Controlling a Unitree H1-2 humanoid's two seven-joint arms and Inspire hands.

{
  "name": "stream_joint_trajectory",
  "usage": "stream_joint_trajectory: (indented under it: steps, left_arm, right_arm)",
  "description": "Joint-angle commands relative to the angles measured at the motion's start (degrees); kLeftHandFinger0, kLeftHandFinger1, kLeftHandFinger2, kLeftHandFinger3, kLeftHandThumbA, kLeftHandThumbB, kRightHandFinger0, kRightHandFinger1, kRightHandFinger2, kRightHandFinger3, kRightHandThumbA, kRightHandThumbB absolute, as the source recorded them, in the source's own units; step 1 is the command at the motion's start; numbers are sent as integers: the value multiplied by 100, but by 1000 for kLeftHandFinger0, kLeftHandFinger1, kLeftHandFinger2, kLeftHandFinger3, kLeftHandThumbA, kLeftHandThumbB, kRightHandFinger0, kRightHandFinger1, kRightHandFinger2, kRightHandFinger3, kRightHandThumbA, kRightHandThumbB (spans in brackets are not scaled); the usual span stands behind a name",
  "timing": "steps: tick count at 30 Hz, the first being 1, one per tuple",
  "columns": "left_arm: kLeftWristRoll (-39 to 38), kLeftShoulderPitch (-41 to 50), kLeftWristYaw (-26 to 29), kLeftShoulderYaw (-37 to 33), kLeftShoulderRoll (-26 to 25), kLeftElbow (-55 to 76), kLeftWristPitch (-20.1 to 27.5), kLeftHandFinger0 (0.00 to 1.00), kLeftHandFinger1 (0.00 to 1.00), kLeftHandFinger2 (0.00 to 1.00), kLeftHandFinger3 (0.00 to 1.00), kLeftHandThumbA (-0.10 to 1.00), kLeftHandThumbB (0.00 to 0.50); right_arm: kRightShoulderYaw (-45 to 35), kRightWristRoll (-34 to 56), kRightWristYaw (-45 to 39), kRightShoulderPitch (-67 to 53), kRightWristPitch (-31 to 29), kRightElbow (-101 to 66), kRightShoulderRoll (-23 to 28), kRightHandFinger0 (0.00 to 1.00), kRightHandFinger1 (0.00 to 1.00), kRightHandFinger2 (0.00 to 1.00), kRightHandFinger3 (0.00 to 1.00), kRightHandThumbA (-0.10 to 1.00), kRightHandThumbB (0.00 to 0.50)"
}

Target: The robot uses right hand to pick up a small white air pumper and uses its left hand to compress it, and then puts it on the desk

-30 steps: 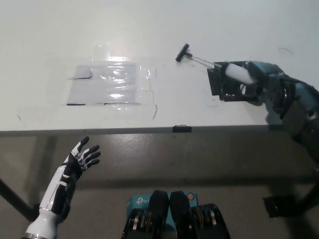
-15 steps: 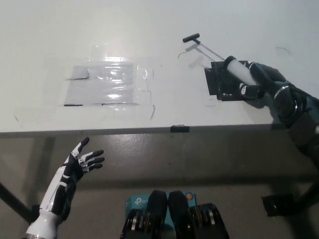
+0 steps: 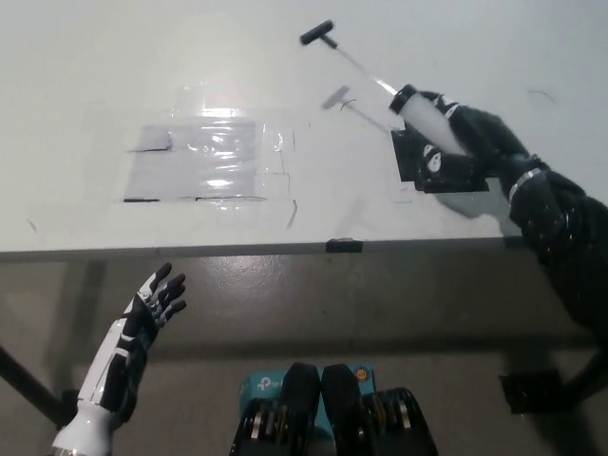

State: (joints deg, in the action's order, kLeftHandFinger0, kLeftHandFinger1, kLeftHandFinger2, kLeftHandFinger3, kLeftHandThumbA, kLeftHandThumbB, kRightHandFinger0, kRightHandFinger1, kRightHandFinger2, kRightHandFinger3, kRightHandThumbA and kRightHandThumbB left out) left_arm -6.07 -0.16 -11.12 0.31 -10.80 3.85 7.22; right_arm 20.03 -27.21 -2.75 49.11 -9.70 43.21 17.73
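The small white air pumper [image 3: 426,118] is lifted off the desk and tilted, its thin rod running up-left to a black T-handle [image 3: 317,34]. My black right hand [image 3: 465,141] is shut on its white barrel, above a black square patch [image 3: 418,169] on the white desk [image 3: 85,57]. The pump's shadow falls on the desk just left of the hand. My white left hand [image 3: 152,306] hangs open below the desk's front edge at the lower left, far from the pumper.
A clear plastic sheet [image 3: 204,157] taped flat lies on the desk's left-centre. A small black clip [image 3: 344,245] sits on the front edge. A dark foot of some stand [image 3: 541,389] shows on the floor at the lower right.
My right hand has raised the pumper off the desk; the T-handle moved up and left in the picture. My left hand's fingers drew slightly closer together.
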Motion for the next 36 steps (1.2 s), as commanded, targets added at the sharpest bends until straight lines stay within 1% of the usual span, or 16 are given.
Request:
stream_joint_trajectory:
  steps: [1, 3, 4, 6, 8, 11, 12, 13, 15, 19, 24, 27, 30, 33, 34, 36]
  left_arm:
    - [146, -178, 364, 260, 110, 262, 376, 1000, 1000, 1000, 1000, 1000, 224]
    - [212, -270, 430, 338, 100, 232, 534, 1000, 1000, 1000, 1000, 1000, 232]
    - [289, -328, 529, 393, 124, 271, 500, 1000, 1000, 1000, 1000, 1000, 255]
    - [236, -505, 579, 504, 110, 283, 555, 1000, 1000, 1000, 1000, 1000, 229]
    - [268, -690, 667, 630, 103, 282, 591, 1000, 1000, 1000, 1000, 1000, 211]
    - [161, -846, 630, 729, 75, 314, 473, 1000, 1000, 1000, 1000, 1000, 216]
    - [73, -898, 622, 772, 73, 348, 406, 1000, 1000, 1000, 1000, 1000, 214]
    - [15, -942, 593, 793, 69, 340, 394, 1000, 1000, 1000, 1000, 1000, 211]
    - [-33, -1012, 567, 856, 59, 354, 325, 1000, 1000, 1000, 1000, 1000, 224]
    - [-69, -1018, 539, 919, 94, 367, 304, 1000, 1000, 1000, 1000, 1000, 242]
    - [-35, -971, 497, 970, 98, 328, 468, 1000, 1000, 1000, 1000, 1000, 249]
    - [-33, -1039, 522, 974, 98, 314, 431, 1000, 1000, 1000, 1000, 1000, 257]
    - [-24, -1178, 510, 912, 103, 354, 384, 1000, 1000, 1000, 1000, 1000, 235]
    - [-55, -1388, 478, 823, 137, 355, 276, 1000, 1000, 1000, 1000, 1000, 277]
    - [-56, -1417, 480, 824, 133, 346, 279, 1000, 1000, 1000, 1000, 1000, 277]
    - [151, -1647, 539, 741, 177, 249, 337, 1000, 1000, 1000, 1000, 1000, 309]
  right_arm:
    - [-17, 204, -963, -234, 465, -2036, 346, 31, 536, 854, 996, -100, 97]
    - [2, 207, -1140, -409, 630, -2522, 337, 27, 526, 842, 990, -100, 109]
    - [36, 194, -1252, -471, 702, -2758, 352, 23, 512, 830, 987, -100, 117]
    - [116, 85, -1349, -604, 655, -3172, 378, 31, 515, 842, 997, -100, 134]
    - [150, 23, -1517, -758, 859, -3649, 383, 49, 533, 856, 1000, -100, 134]
    - [146, 36, -1698, -915, 1011, -4079, 427, 74, 549, 860, 1000, -100, 128]
    - [141, 59, -1690, -976, 925, -4161, 449, 153, 550, 840, 983, -100, 128]
    - [122, 63, -1710, -1044, 961, -4259, 463, 108, 527, 826, 974, -100, 123]
    - [109, 93, -1836, -1157, 1058, -4519, 495, 60, 521, 835, 984, -100, 115]
    - [78, 117, -1952, -1305, 1112, -4846, 533, 53, 524, 833, 989, -100, 120]
    - [58, 249, -2242, -1502, 1281, -5265, 629, 55, 534, 844, 990, -100, 125]
    - [40, 238, -2291, -1557, 1303, -5374, 632, 60, 543, 855, 994, -100, 141]
    - [-3, 319, -2382, -1633, 1375, -5471, 606, 67, 551, 857, 985, -100, 141]
    - [49, 228, -2460, -1719, 1410, -5569, 578, 97, 581, 892, 994, -100, 150]
    - [32, 222, -2471, -1701, 1410, -5571, 576, 97, 581, 893, 995, -100, 150]
    - [121, 2, -2455, -1729, 1392, -5592, 533, 88, 568, 870, 986, -100, 158]
